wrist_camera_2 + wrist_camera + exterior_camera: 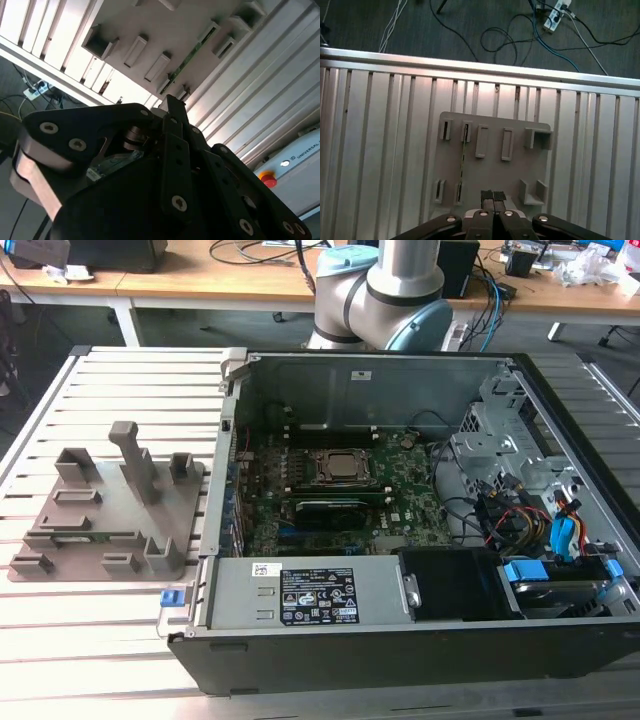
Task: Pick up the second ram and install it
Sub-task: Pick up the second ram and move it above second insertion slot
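The second ram (pixel 463 161) is a thin green stick standing on edge in the slots of the grey fixture tray (pixel 495 170). In the exterior view the ram (pixel 97 534) lies along the tray's (pixel 70 560) near side, at the exterior view's left. In the second wrist view the ram's green edge (pixel 188 58) shows beyond the dark gripper body. My gripper (pixel 493 196) hangs well above the tray, beside the ram's line, fingertips pressed together and holding nothing.
An open computer case (pixel 300 600) sits at the exterior view's right of the tray, with the green motherboard (pixel 405 490) and its processor socket (pixel 338 465) inside. Drive cage and cables (pixel 530 510) fill the case's right side. The slatted table edge (pixel 470 67) drops to a floor with cables.
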